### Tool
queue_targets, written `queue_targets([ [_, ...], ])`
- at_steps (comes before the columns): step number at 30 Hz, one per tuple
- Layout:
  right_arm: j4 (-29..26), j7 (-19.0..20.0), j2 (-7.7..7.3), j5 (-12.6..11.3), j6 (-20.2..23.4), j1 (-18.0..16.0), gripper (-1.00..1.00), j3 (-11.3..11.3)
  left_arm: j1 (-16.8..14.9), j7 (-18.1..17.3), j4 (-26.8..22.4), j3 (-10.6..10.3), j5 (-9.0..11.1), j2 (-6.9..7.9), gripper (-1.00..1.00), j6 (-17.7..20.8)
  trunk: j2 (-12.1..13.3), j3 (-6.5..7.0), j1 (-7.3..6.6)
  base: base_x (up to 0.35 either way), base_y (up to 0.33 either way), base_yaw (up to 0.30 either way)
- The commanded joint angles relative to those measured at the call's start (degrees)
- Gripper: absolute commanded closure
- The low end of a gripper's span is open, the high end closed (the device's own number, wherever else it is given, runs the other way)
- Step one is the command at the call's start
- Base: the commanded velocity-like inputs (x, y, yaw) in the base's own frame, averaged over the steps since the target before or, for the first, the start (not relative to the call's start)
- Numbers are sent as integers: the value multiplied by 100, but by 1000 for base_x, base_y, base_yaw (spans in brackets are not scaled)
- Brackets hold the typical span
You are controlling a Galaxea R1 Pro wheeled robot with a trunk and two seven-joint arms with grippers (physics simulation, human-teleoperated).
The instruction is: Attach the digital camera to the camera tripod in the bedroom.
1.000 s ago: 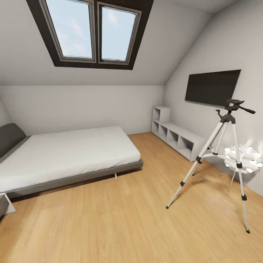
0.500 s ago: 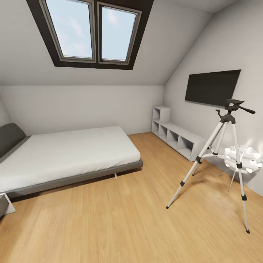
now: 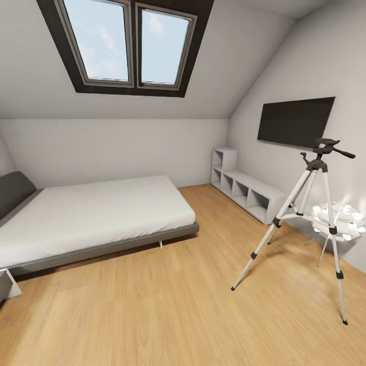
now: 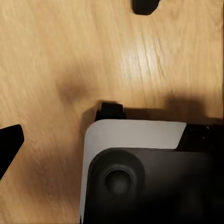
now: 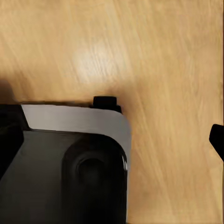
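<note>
The bedroom's light wood floor (image 3: 168,310) spreads under a sloped ceiling with a dark-framed skylight (image 3: 129,46). The low grey platform bed (image 3: 96,218) is cut off at the view's left edge. A black wall screen (image 3: 296,121) hangs above a white cubby shelf (image 3: 246,190), its compartments empty. The camera tripod (image 3: 310,218) stands upright on the floor at the right, partly covering a white lamp (image 3: 339,221). Both wrist views look down on floor and the robot's white-and-black base (image 4: 140,177); black finger tips (image 4: 8,144) poke in at the edges, so whether either gripper is open or closed cannot be told.
</note>
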Motion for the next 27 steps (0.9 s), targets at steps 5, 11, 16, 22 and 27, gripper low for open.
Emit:
queue_targets([
  [5,-1941,10,-8,-92,2090,-770,-100,-55,-703,5,-1446,13,73,18,-100,1659,-3,-7,0,0,0,0],
  [11,-2235,50,1,-243,2685,-1669,-100,-73,-1653,-4,-1569,39,250,-22,-100,2186,-3,-7,0,0,0,0],
  [16,-2286,131,-1,-424,2901,-2239,-100,-76,-2356,-9,-1471,41,576,-44,-100,2327,-3,-7,0,0,0,0],
  [22,-2434,203,37,-677,3344,-2806,-100,-76,-2961,-2,-1311,36,1046,-105,-100,2375,-3,-7,0,0,0,0],
  [27,-3046,197,87,-716,3919,-2958,-100,-44,-3111,2,-1263,1,1161,-300,-100,2293,-3,-7,0,0,0,0],
])
